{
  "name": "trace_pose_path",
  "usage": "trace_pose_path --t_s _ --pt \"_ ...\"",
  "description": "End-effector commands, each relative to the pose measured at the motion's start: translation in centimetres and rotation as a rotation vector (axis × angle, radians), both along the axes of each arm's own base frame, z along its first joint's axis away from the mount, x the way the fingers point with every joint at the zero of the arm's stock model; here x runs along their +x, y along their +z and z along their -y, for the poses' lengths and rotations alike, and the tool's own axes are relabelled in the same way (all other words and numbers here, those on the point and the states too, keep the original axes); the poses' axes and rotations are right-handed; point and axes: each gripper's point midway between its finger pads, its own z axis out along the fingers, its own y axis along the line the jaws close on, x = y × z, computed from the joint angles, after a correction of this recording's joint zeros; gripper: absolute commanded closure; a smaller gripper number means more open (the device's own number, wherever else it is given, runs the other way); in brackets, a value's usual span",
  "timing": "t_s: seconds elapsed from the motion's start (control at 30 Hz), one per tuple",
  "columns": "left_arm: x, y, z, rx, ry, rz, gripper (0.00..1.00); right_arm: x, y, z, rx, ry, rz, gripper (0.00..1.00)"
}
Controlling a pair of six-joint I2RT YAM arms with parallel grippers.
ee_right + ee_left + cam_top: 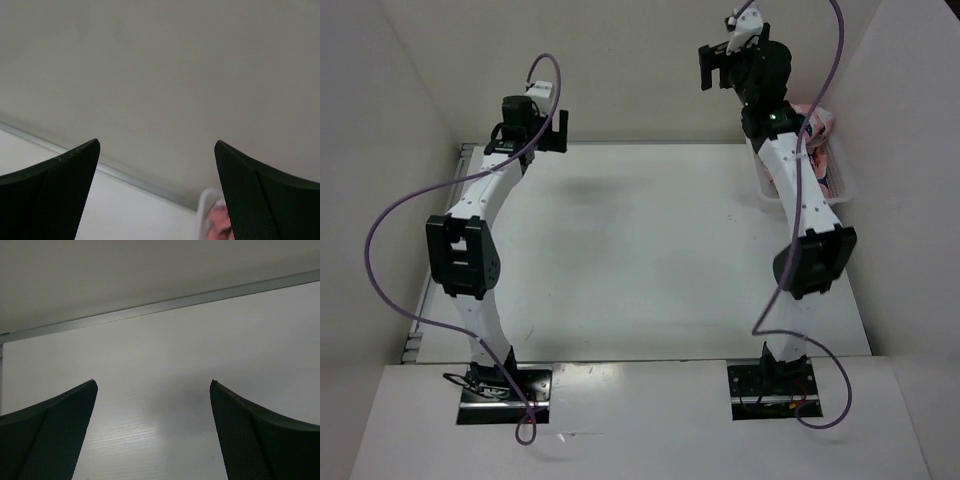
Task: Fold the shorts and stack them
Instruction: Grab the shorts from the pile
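Note:
The coral-pink shorts (817, 130) lie in a white basket (840, 190) at the table's far right, mostly hidden behind my right arm. A blurred pink bit of them shows low in the right wrist view (219, 225). My right gripper (725, 62) is open and empty, raised high near the back wall, left of the basket. My left gripper (532, 135) is open and empty, over the far left of the table. In the left wrist view (152, 405) only bare table shows between its fingers.
White walls enclose the table on the left, back and right. A metal strip (165, 305) runs along the table's far edge. The basket rim (204, 200) shows in the right wrist view. Purple cables loop off both arms.

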Motion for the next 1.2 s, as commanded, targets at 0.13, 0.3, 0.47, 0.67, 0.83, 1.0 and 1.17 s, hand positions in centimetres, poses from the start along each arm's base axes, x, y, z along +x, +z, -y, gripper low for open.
trace_pose_path --t_s 0.13,0.3,0.47,0.67,0.83,1.0,1.17 --pt "0.1 -2.7 5.0 0.011 -0.099 -0.169 0.0 8.6 -11.5 7.6 0.549 -0.393 -0.435 0.0" --pt "-1.1 -5.5 8.2 0.036 -0.141 -0.224 0.0 11.2 -18.0 13.0 0.578 -0.759 -0.394 0.0" --pt "-2.5 -5.7 10.2 0.107 -0.102 -0.204 0.0 10.9 -19.6 19.9 0.621 -0.962 -0.341 0.0" --pt "-3.7 -6.9 10.5 0.167 -0.05 -0.208 0.0 10.8 -24.5 24.3 0.546 -1.113 -0.351 0.0" --pt "-3.8 -6.1 10.8 0.157 -0.068 -0.206 0.0 11.4 -27.3 27.1 0.483 -1.165 -0.352 0.0" --pt "-3.7 -5.7 10.9 0.154 -0.067 -0.197 0.0 12.4 -29.7 28.7 0.435 -1.119 -0.403 0.0" --pt "-3.7 -5.7 11.6 0.152 -0.085 -0.2 0.0 13.5 -31.6 27.6 0.429 -1.042 -0.453 0.09"
